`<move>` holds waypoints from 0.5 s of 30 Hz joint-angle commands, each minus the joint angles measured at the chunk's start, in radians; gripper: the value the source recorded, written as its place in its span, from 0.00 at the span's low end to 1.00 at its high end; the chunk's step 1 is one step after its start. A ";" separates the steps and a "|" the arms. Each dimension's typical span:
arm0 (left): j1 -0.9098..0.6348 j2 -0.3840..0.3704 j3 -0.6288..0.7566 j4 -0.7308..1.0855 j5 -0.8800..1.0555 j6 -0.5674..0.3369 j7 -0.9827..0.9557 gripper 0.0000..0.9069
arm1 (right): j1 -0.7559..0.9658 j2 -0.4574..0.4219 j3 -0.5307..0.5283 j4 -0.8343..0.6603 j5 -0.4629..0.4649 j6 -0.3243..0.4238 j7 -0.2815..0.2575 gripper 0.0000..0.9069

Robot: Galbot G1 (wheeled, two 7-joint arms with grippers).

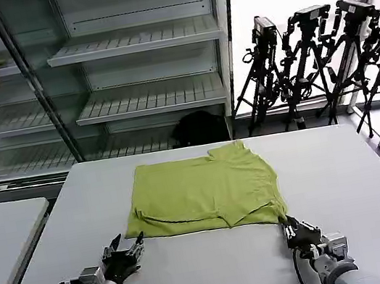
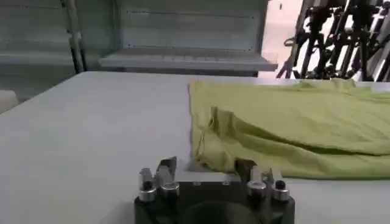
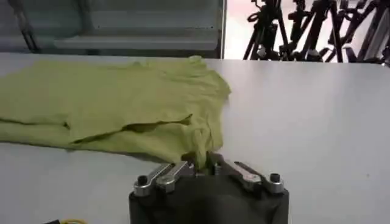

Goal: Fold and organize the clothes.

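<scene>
head: high behind both grippers, looking forward and down over the table (image 1: 358, 178) | left wrist: low, just behind the left gripper (image 2: 206, 172), facing the T-shirt (image 2: 292, 131) | right wrist: same behind the right gripper (image 3: 204, 163) | shared: T-shirt, far shelving (image 1: 140, 70)

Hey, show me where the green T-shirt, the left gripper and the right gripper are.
green T-shirt (image 1: 206, 190), head view, middle of the cloth.
left gripper (image 1: 129, 246), head view, between its fingertips.
right gripper (image 1: 287, 226), head view, at the shirt's near corner.

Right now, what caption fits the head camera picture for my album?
Lime-green cotton T-shirt half folded on pale grey table; right gripper pinches its corner, left gripper open beside it.
</scene>
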 commanded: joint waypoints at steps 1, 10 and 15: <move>-0.007 -0.002 0.006 0.014 -0.004 -0.008 0.001 0.01 | -0.007 -0.003 0.003 0.007 0.000 -0.001 0.000 0.00; 0.001 0.000 0.016 -0.002 0.046 -0.031 -0.020 0.00 | -0.015 -0.005 0.007 0.022 0.014 -0.001 0.010 0.00; 0.070 0.029 -0.019 -0.094 0.053 -0.004 -0.031 0.00 | -0.055 -0.020 0.023 0.062 0.031 -0.002 0.021 0.00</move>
